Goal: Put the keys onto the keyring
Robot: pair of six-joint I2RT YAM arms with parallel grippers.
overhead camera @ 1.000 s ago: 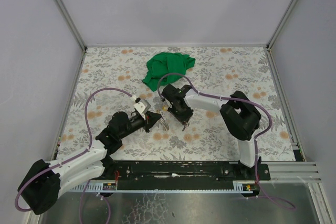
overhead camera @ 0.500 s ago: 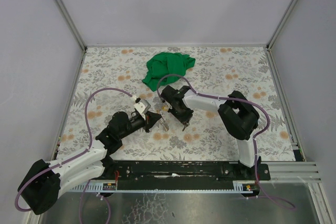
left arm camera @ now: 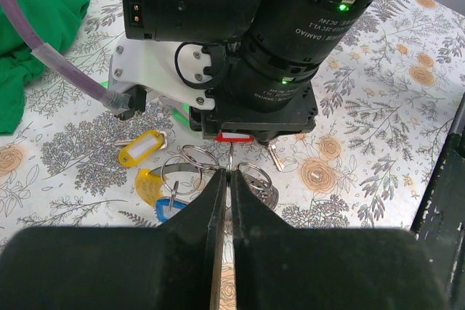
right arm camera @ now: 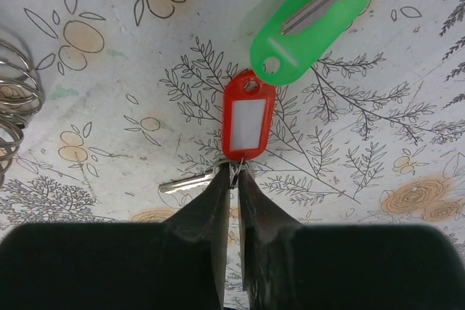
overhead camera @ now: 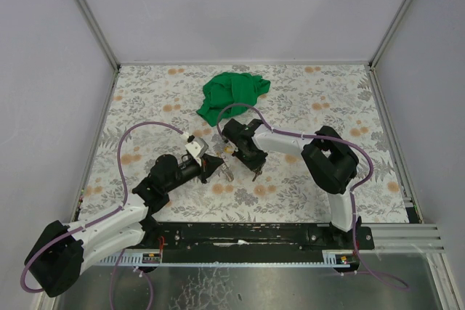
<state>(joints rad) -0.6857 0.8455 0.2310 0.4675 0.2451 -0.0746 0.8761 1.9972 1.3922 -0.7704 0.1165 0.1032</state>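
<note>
My left gripper (left arm camera: 231,176) is shut on a thin silvery wire loop, the keyring (left arm camera: 231,159), held edge-on well above the floral table. Beside it and lower, my right gripper (right arm camera: 234,173) is shut on the small ring of the key with the red tag (right arm camera: 247,117); that key's metal blade (right arm camera: 187,182) pokes out to the left. The same red tag (left arm camera: 234,136) shows under the right wrist in the left wrist view. From above, the left gripper (overhead camera: 218,168) and the right gripper (overhead camera: 244,157) meet at mid-table. More keys lie flat: green tag (right arm camera: 305,41), yellow tags (left arm camera: 142,148), blue tag (left arm camera: 171,208).
A crumpled green cloth (overhead camera: 232,92) lies behind the grippers. The held keyring's wire loops show beside the left fingers, and a coil of rings (right arm camera: 14,99) sits at the left edge of the right wrist view. A purple cable (left arm camera: 65,70) runs across the table.
The right gripper's jaws have closed in onto the red-tagged key's small ring, and that arm has edged slightly left. The left arm has stayed put.
</note>
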